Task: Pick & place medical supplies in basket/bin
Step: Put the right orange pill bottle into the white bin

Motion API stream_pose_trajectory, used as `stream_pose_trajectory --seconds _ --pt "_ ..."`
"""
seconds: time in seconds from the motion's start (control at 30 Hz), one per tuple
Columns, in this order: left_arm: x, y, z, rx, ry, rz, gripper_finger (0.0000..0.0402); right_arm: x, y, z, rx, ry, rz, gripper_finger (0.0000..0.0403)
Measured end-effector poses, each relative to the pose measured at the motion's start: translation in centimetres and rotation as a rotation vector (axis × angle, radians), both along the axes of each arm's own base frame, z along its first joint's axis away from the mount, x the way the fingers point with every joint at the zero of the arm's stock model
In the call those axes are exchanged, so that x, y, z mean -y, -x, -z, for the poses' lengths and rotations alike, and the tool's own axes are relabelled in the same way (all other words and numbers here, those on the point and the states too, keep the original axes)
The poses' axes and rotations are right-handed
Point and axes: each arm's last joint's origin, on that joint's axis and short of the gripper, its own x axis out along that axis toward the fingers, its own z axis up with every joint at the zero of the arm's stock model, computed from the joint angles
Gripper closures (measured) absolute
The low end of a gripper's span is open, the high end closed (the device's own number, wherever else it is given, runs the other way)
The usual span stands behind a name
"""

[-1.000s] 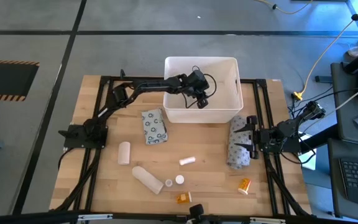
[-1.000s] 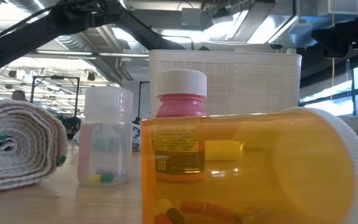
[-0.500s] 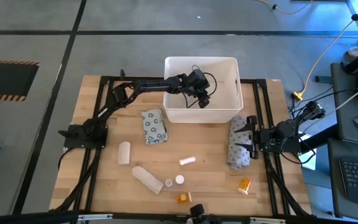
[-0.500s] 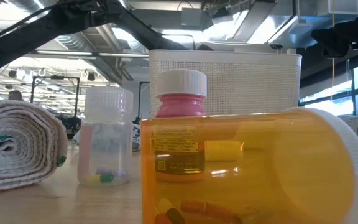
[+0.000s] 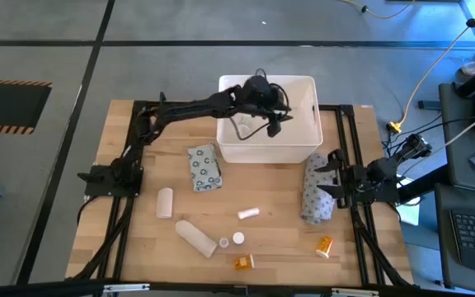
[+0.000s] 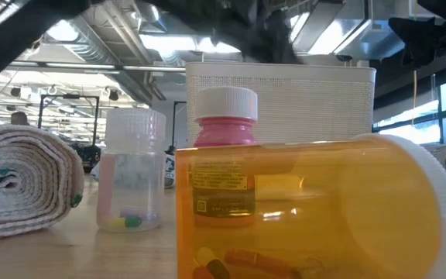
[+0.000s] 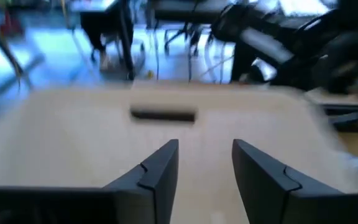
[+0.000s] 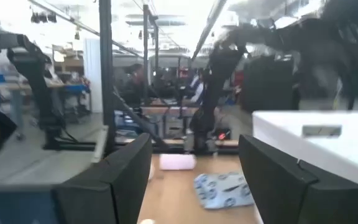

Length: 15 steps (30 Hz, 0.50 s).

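Note:
The white bin (image 5: 267, 148) stands at the table's far middle. My left gripper (image 5: 269, 115) hangs open above its inside; the left wrist view looks past the empty gripper (image 7: 205, 152) at the bin's slot handle (image 7: 163, 114). My right gripper (image 5: 329, 177) waits open at the table's right, beside a rolled grey printed cloth (image 5: 315, 198). Loose on the wood lie a flat grey circle-printed packet (image 5: 204, 167), white rolls (image 5: 165, 202) (image 5: 195, 237), a small white bottle (image 5: 248, 213), caps (image 5: 238, 238) and orange pill bottles (image 5: 326, 246) (image 5: 243, 262).
In the low view an orange bottle (image 6: 316, 209) lies on its side right in front, with a pink white-capped bottle (image 6: 224, 155), a clear bottle (image 6: 132, 170) and a rolled bandage (image 6: 22, 178) before the bin (image 6: 308, 101). Black arm frames run along both table sides.
My left gripper has risen out of the bin and drawn toward the table's far edge, with the arm swinging upward. The supplies on the table have stayed where they were.

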Motion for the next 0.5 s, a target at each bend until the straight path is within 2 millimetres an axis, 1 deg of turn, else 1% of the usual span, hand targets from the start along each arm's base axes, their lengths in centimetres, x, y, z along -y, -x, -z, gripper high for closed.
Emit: stream_pose_trajectory --seconds 0.1,0.17,0.27,0.37,0.5 --pt "2.3 1.7 -4.0 0.045 -0.084 0.052 0.0262 0.0 0.1 -0.2 -0.071 -0.055 -0.024 0.016" --pt "3.7 2.9 -5.9 0.039 -0.115 0.078 0.0264 0.1 0.2 -0.6 -0.134 -0.104 -0.036 0.016" --pt "5.6 4.8 -7.8 -0.008 -0.121 0.115 0.0266 0.2 0.3 -1.8 -0.231 -0.197 -0.049 0.016" --pt "7.0 6.5 -8.9 -0.034 -0.112 0.124 0.0268 -0.2 -0.1 -3.0 -0.334 -0.229 -0.073 0.016" --pt "7.7 8.4 -8.6 -0.062 -0.087 0.052 0.0272 -1.5 -1.9 -5.6 -0.447 -0.189 -0.108 0.016"
